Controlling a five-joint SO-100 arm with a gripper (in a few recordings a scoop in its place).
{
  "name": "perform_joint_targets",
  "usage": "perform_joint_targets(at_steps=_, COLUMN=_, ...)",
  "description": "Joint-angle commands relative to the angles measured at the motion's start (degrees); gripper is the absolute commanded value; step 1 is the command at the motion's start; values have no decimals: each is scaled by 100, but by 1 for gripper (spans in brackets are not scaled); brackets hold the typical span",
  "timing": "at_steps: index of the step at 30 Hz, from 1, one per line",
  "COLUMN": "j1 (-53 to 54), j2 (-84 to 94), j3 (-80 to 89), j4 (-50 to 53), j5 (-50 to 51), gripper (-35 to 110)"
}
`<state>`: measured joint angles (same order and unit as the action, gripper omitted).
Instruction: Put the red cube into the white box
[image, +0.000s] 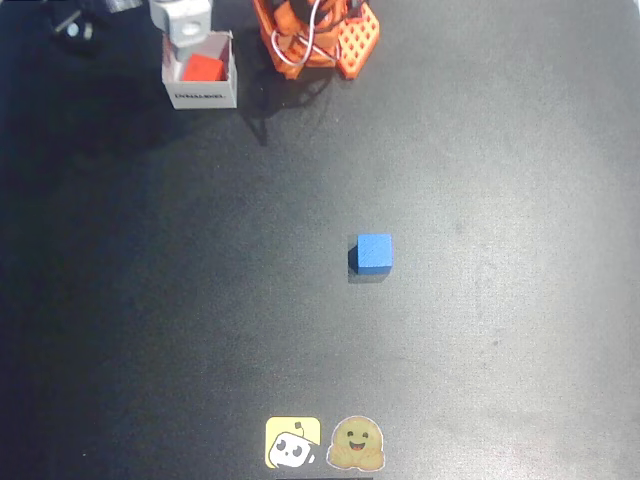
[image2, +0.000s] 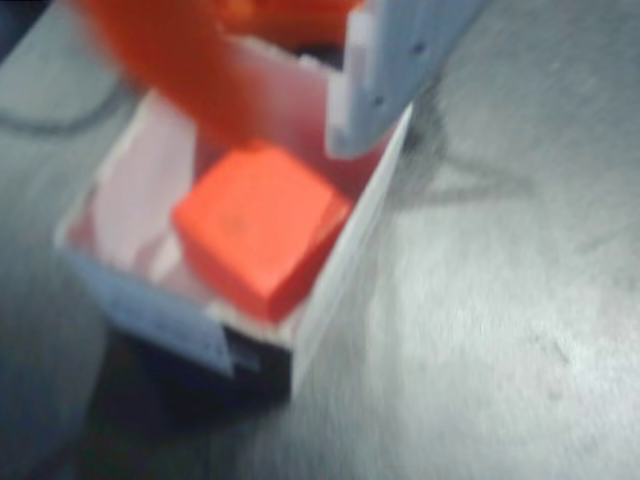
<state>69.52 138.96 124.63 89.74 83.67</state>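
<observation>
- Red cube (image2: 262, 228) sits inside white box (image: 203, 72), bench's top-left corner.
- My gripper (image2: 285, 95) above it: jaws apart, holding nothing.
- Placing step looks done; next: lift clear without snagging the box wall.

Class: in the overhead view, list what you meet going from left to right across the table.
white box with the red cube inside → yellow sticker → arm base → round sticker → blue cube
</observation>
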Motion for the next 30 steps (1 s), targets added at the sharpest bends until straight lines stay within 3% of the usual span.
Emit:
perform_joint_targets(at_steps=1, j1=-519, j2=35, j3=-211, j4=-501, j5=-589, gripper=0)
perform_joint_targets(at_steps=9, j1=-3797, j2=-105, j3=-483, j4=-1872, j5=-492, gripper=0)
perform_joint_targets(at_steps=14, j1=-5282, j2=-299, j3=-404, j4=-2382, j5=-510, gripper=0)
perform_joint_targets(at_steps=22, j1=-6724, j2=1134, j3=949, j4=-2162, j5=-782, gripper=0)
perform_joint_targets(at_steps=30, j1=-7040, j2=2795, j3=2276, j4=-1424, j5=-809, gripper=0)
